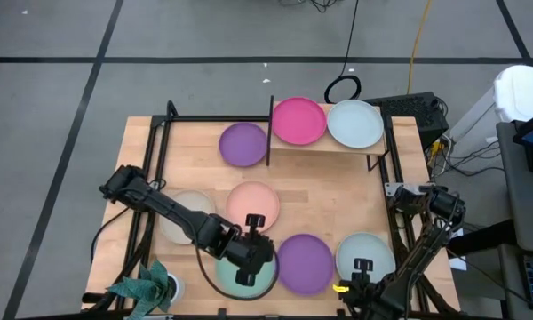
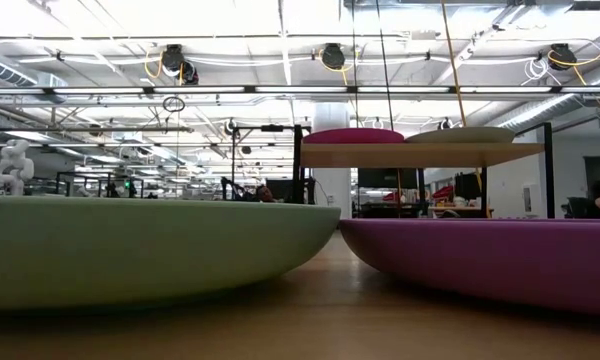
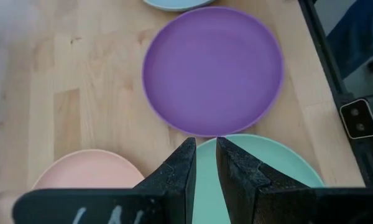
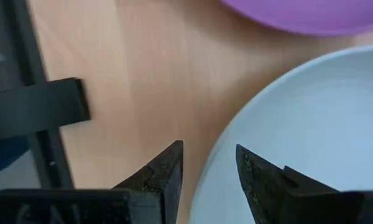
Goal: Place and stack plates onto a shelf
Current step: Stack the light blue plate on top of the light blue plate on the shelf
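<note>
The shelf (image 1: 324, 145) stands at the table's far side with the magenta plate (image 1: 299, 120) and a pale grey-blue plate (image 1: 355, 123) side by side on it. A purple plate (image 1: 243, 144) lies on the table left of the shelf. The beige (image 1: 182, 213), peach (image 1: 252, 203), mint green (image 1: 231, 274), second purple (image 1: 305, 263) and second grey-blue plate (image 1: 369, 253) lie flat nearer me. My left gripper (image 3: 205, 149), slightly open, hovers over the mint plate's rim (image 3: 248, 146) beside the purple plate (image 3: 212, 68). My right gripper (image 4: 208, 155) is open, its fingers standing either side of the grey-blue plate's rim (image 4: 236, 124).
A small potted plant (image 1: 147, 289) sits at the table's near left corner. The black frame rails (image 1: 155, 151) run along the table's left and right sides, and the shelf's black upright (image 1: 270, 132) stands between the far purple and magenta plates. Bare wood (image 1: 338, 200) lies before the shelf.
</note>
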`<state>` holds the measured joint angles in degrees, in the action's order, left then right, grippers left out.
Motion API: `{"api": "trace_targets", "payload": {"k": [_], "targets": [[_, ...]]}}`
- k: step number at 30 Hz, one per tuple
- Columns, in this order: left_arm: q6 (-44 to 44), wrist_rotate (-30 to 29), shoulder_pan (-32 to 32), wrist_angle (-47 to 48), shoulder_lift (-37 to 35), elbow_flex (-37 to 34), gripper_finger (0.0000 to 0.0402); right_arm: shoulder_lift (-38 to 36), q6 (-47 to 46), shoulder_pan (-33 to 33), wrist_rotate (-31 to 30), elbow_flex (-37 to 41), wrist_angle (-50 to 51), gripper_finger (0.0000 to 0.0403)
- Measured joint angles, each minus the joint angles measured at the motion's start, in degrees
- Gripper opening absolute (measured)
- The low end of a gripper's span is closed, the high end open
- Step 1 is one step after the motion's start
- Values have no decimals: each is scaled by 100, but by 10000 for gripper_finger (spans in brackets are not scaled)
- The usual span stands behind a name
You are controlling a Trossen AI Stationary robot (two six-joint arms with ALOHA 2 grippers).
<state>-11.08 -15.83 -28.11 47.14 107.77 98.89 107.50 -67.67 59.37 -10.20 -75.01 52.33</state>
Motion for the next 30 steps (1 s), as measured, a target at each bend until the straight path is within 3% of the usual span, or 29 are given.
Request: {"api": "trace_targets", "payload": {"k": [6,15,22,30], "targets": [[-21,-127,-144,-53,0,0,70,0,-492,0,167,287,-178,103],[-98,-134,-202,-51,0,0,70,-81,-626,0,273,307,120,10],[-69,-134,-202,-51,0,4,70,-292,-708,-11,247,313,720,7],[-67,-132,-199,-44,0,4,70,-697,-512,-32,-204,316,1435,2]]}}
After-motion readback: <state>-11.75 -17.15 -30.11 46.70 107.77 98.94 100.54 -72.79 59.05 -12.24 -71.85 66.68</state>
